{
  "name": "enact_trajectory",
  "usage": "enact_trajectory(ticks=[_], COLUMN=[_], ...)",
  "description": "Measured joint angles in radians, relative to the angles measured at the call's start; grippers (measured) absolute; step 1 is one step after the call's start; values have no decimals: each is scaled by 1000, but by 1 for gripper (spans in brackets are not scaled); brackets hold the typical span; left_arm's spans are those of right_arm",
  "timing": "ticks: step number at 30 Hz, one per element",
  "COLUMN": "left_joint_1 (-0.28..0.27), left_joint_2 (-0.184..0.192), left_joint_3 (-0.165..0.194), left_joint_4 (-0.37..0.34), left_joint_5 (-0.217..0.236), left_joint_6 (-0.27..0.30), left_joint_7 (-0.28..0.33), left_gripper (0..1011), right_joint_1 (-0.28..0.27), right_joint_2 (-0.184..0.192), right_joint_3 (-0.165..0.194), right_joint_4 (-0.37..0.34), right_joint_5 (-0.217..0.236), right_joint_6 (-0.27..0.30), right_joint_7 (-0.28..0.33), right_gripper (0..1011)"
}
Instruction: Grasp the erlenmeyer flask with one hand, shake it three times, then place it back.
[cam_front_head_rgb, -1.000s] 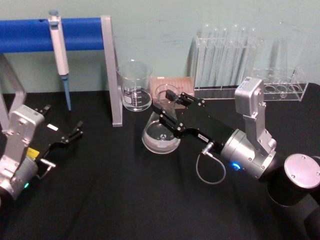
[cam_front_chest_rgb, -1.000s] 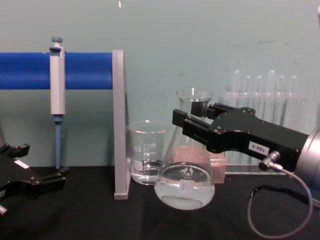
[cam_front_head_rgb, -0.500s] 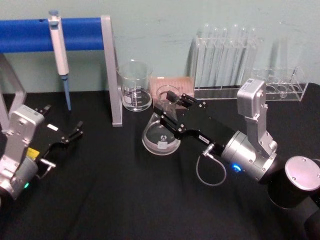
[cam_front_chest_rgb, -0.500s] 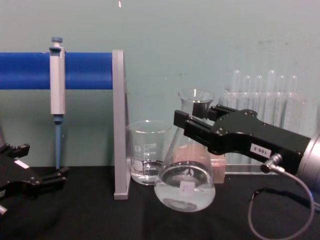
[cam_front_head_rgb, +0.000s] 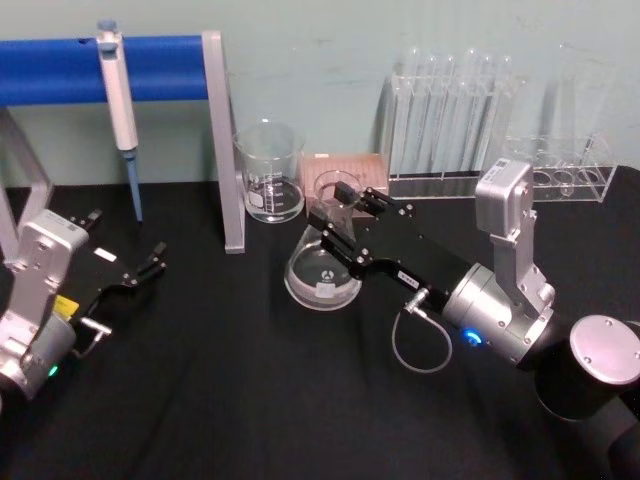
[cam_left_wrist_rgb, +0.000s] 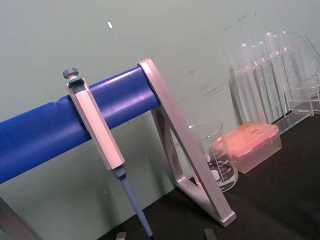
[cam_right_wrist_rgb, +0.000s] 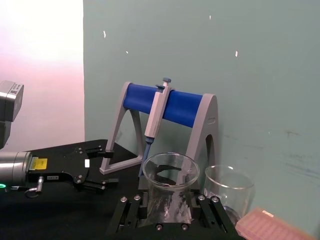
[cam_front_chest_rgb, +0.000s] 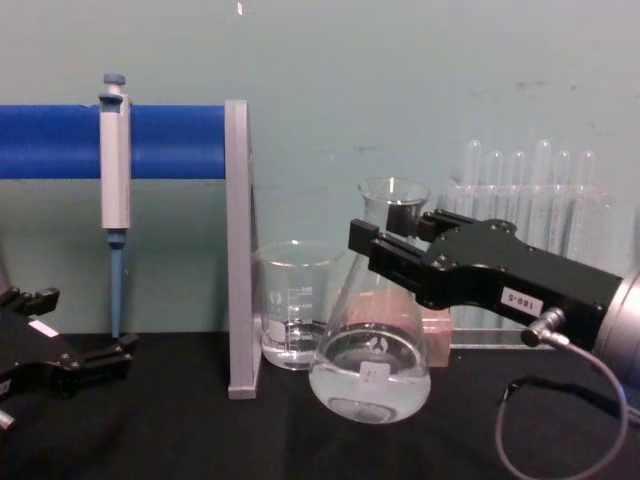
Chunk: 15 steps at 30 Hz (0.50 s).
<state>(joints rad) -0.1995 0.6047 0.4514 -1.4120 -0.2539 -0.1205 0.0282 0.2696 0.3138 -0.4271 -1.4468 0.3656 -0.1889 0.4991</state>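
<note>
head: high, looking down | chest: low, side-on, near erlenmeyer flask | wrists: level, facing wall | all share pipette

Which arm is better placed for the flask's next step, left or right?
Right, most likely. The right gripper is already closed around the neck of the erlenmeyer flask, while the left gripper sits open, well away from it.

flask neck behind hand, mark illegible
</note>
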Motion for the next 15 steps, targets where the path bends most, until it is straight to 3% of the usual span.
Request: enact_trajectory(ticks=[15], left_joint_1=[0], left_joint_2=[0], left_joint_3=[0], left_joint_4=[0], left_joint_5=[0], left_joint_6=[0], left_joint_7=[0], left_gripper=[1001], right_joint_1=[-5], right_joint_2=[-2], right_joint_3=[3], right_joint_4=[-2], right_joint_5=[0], right_joint_6=[1], right_joint_7=[-2], right_gripper=[451])
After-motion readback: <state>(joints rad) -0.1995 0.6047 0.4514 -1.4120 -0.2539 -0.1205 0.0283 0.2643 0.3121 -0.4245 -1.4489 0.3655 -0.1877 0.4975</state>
